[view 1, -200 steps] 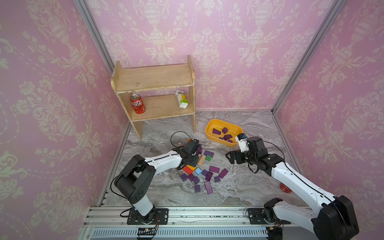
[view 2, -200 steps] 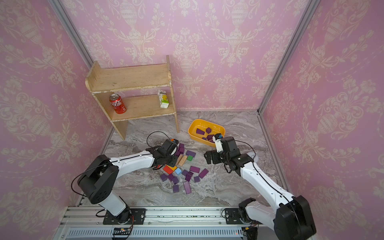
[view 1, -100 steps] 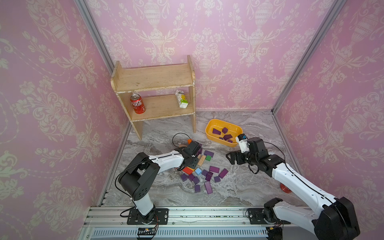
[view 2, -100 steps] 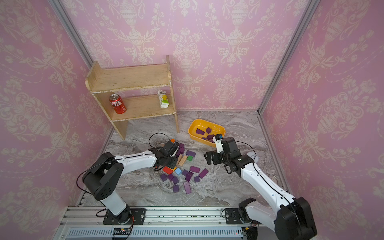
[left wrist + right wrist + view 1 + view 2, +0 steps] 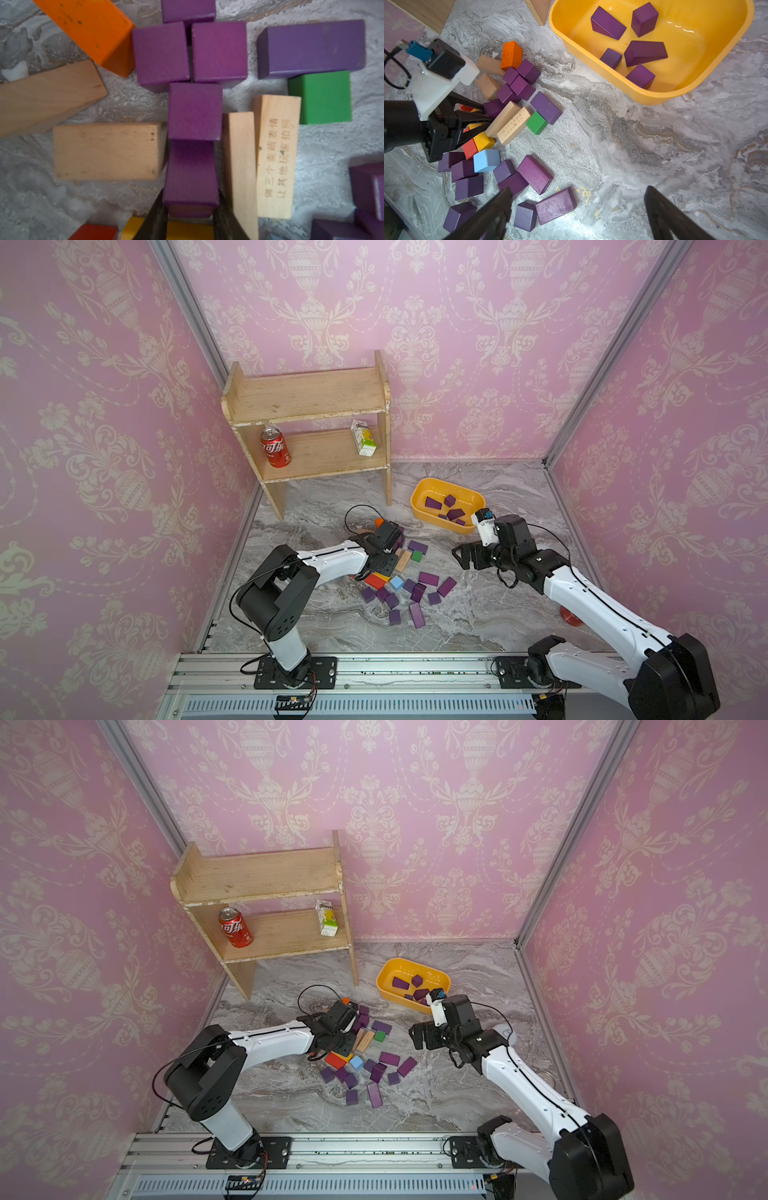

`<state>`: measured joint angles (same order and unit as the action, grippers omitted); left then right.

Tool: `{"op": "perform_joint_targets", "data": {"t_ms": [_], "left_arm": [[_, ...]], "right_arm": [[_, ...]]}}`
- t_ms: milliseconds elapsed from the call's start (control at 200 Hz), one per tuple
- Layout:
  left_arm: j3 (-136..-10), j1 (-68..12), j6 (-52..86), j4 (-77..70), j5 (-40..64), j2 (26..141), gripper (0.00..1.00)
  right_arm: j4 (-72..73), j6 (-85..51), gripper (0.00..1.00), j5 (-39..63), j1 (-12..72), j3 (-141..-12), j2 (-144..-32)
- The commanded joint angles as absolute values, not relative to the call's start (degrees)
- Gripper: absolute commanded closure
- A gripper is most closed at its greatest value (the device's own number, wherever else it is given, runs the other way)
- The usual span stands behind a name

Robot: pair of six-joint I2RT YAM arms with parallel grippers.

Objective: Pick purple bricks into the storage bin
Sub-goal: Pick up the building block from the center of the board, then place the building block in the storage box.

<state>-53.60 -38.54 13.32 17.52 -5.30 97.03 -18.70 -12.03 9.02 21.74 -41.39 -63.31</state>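
Left wrist view, unlike top views, shows us left end effector (image 5: 190,199) clamping purple brick (image 5: 191,166); right end effector (image 5: 578,189) gapes empty.

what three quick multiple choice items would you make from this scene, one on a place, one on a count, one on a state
1. Where on the wooden shelf does the red can stand?
a) top tier
b) lower tier
c) beside it on the floor

2. How many purple bricks lie in the storage bin?
a) three
b) seven
c) five

3. The left gripper is
a) shut on a purple brick
b) wide open with nothing in it
c) shut on a green block

Answers:
1 b: both top views show the can upright on the lower board, near its left end.
2 c: the right wrist view shows five separate purple pieces inside the yellow tub.
3 a: the left wrist view shows the dark fingers pressed against both sides of one purple piece.
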Motion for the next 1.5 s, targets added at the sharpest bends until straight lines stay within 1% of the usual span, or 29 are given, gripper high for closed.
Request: {"op": "perform_joint_targets", "data": {"t_ms": [0, 290, 465, 615, 836, 1061, 1266, 1286, 1311, 1351, 1401, 1436, 1451, 1496], "left_arm": [[-55.33, -39.09, 12.72, 17.85, -5.83, 93.05, 0.76], [-57.65, -39.19, 16.95, 14.32, -2.07, 87.53, 0.76], [-60.83, -39.15, 17.36, 10.00, -0.90, 88.84, 0.76], [-67.41, -39.20, 15.70, 9.84, 0.55, 94.13, 0.76], [-79.86, -39.22, 14.34, 10.54, 3.63, 104.88, 0.76], [-93.23, -39.29, 12.28, 13.34, 4.36, 116.15, 0.76], [-103.87, -39.20, 10.51, 16.55, 3.97, 124.72, 0.76], [-104.75, -39.22, 10.53, 16.79, 3.85, 125.38, 0.74], [-105.59, -39.23, 10.40, 17.03, 3.53, 126.04, 0.69], [-106.64, -39.26, 10.46, 17.09, 2.88, 126.91, 0.58], [-107.51, -39.25, 10.46, 17.05, 2.32, 127.64, 0.42], [-107.90, -39.21, 10.37, 16.97, 2.08, 127.87, 0.34], [-108.00, -39.21, 10.22, 16.90, 2.17, 127.92, 0.28], [-108.02, -39.16, 9.83, 16.79, 2.24, 127.86, 0.18]], "right_arm": [[-18.55, -12.88, 0.00, 8.08, 21.49, -40.69, -62.58], [-17.94, -15.19, 0.00, 6.58, 21.31, -40.29, -63.23], [-16.67, -16.77, 0.00, 4.65, 21.22, -38.15, -61.25], [-16.87, -16.44, 0.00, 4.20, 21.17, -37.26, -59.73], [-15.91, -17.72, 0.00, 4.31, 20.98, -35.33, -57.93], [-15.78, -18.19, 0.00, 6.21, 20.92, -35.71, -59.28], [-16.79, -17.49, 0.00, 5.80, 20.52, -37.01, -60.50], [-16.79, -17.49, 0.00, 5.80, 20.53, -37.08, -60.64], [-16.79, -17.57, 0.00, 5.84, 20.43, -37.25, -60.72], [-16.79, -17.63, 0.00, 5.96, 20.40, -37.30, -60.75], [-17.00, -17.75, 0.00, 5.97, 20.37, -37.35, -60.94], [-17.20, -17.92, 0.00, 5.81, 20.26, -37.51, -61.07], [-17.30, -17.99, 0.00, 5.80, 20.28, -37.66, -61.08], [-17.63, -18.16, 0.00, 5.64, 20.28, -37.72, -61.25]]}}
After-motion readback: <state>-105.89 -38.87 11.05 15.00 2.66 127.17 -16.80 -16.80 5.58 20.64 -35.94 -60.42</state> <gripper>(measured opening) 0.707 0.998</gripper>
